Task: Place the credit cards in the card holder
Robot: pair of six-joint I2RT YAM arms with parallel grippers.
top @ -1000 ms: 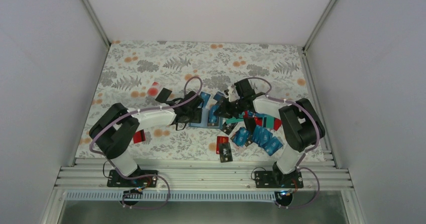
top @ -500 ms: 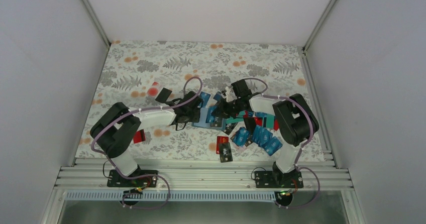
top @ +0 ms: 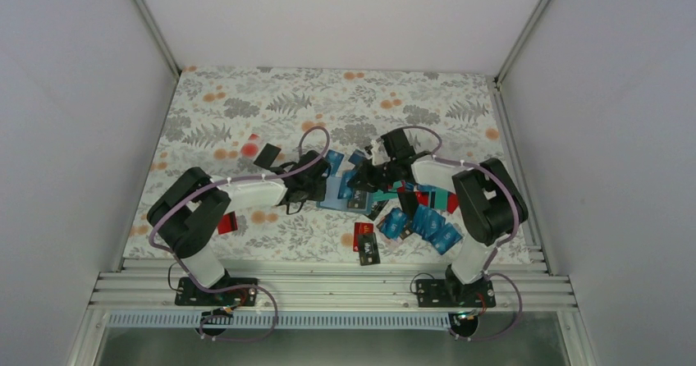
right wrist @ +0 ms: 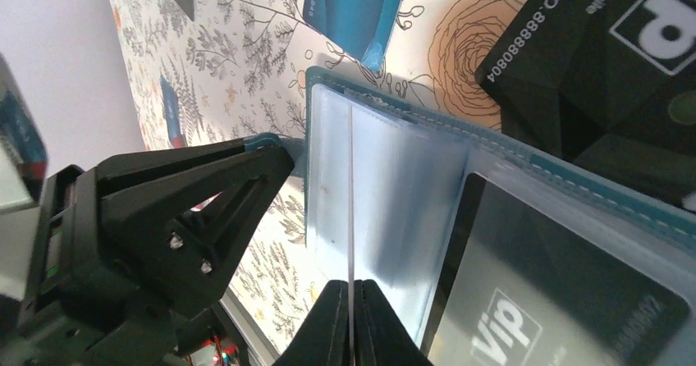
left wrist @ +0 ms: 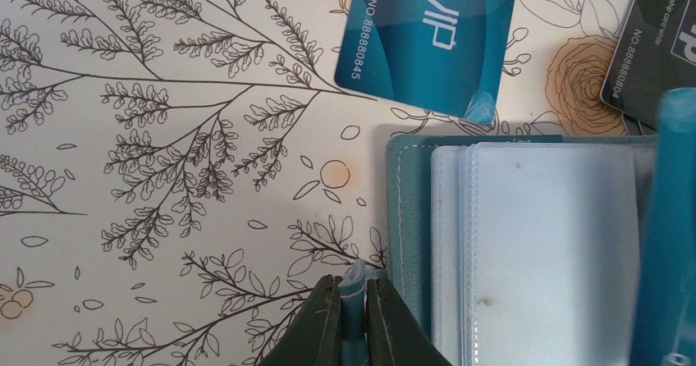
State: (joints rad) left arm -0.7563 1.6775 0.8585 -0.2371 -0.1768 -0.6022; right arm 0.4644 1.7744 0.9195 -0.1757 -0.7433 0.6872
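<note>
Left gripper newly clamped on card holder edge; right gripper, wrist view, clamped on blue card.

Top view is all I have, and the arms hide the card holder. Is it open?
Observer: Yes, the card holder lies open, with its clear sleeves facing up.
Operator: What are the left fingers on?
Observer: The left fingers are shut on a teal corner of it.
Operator: And the right?
Observer: The right fingers pinch a blue card, stood up on edge.
</note>
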